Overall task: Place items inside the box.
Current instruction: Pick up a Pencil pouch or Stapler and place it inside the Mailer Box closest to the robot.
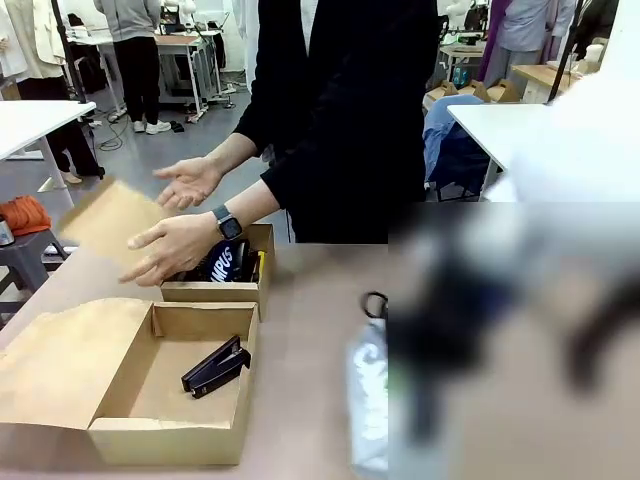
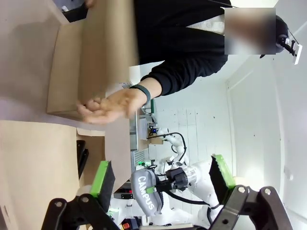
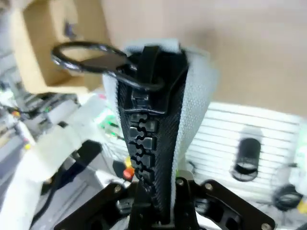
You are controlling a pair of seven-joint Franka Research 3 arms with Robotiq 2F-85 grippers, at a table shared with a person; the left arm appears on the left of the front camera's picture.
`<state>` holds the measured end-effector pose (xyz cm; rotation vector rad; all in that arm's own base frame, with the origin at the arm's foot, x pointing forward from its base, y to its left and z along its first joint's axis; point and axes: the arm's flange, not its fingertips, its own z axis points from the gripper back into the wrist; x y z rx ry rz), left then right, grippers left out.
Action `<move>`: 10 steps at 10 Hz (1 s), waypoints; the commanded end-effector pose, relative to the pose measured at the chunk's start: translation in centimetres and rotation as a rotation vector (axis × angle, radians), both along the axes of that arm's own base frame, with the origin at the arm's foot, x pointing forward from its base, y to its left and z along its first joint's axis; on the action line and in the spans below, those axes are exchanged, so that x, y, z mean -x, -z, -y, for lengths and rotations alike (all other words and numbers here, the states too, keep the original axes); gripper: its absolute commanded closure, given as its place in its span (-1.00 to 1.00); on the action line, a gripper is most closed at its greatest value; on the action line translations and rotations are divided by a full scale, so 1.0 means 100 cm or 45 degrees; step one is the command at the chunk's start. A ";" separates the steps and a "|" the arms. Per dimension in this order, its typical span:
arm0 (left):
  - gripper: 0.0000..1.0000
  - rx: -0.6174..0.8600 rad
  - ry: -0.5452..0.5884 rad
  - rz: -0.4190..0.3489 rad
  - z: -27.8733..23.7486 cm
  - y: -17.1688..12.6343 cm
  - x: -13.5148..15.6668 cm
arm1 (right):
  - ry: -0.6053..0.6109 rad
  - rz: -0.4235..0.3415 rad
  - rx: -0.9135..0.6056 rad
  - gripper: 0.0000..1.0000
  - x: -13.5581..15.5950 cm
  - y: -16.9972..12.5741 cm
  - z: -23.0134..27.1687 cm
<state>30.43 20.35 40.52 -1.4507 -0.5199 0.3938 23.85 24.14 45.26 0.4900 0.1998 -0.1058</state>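
Far left, front view: the box [image 1: 170,435] sits open on the counter [image 1: 310,340]. Its flap lid [image 1: 60,360] is folded out flat to the left, with the near corner cut off by the frame edge. The black stapler [image 1: 215,367] lies alone on the box floor.

Just behind is a smaller box [image 1: 215,292]. The person's hand [image 1: 175,245], with a wristwatch, rests over its left rim and hides part of the contents. A navy pouch [image 1: 222,262] shows there, white lettering half covered. The yellow cutter [image 1: 261,265] is only a sliver along the right wall. Other contents cannot be made out.

Centre-right: the grey pouch [image 1: 368,390] hangs above the counter, well apart from the box, ring pull [image 1: 375,305] at its top. The right arm is a large blur that hides the counter's right half.

Right wrist view: the right claw [image 3: 156,196] is clenched on one end of the grey pouch, zip edge toward the camera.

Left wrist view: the left claw [image 2: 160,167] is released, pads [image 2: 102,177] wide apart with nothing between them. "CAMPUS" is legible on the pouch beyond.
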 end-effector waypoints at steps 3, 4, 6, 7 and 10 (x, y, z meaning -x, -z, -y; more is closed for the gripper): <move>-1.00 0.000 0.006 0.027 0.001 -0.001 0.001 | 0.033 -0.016 0.019 0.88 -0.002 -0.007 0.011; -1.00 0.000 0.006 0.027 0.001 -0.001 0.001 | 0.033 -0.016 0.019 0.88 -0.002 -0.007 0.011; -1.00 0.000 0.006 0.027 0.001 -0.001 0.001 | 0.033 -0.016 0.019 0.88 -0.002 -0.007 0.011; -1.00 0.000 0.006 0.027 0.001 -0.001 0.001 | 0.033 -0.016 0.019 0.88 -0.002 -0.007 0.011; -1.00 0.000 0.006 0.027 0.001 -0.001 0.001 | 0.033 -0.016 0.019 0.88 -0.002 -0.007 0.011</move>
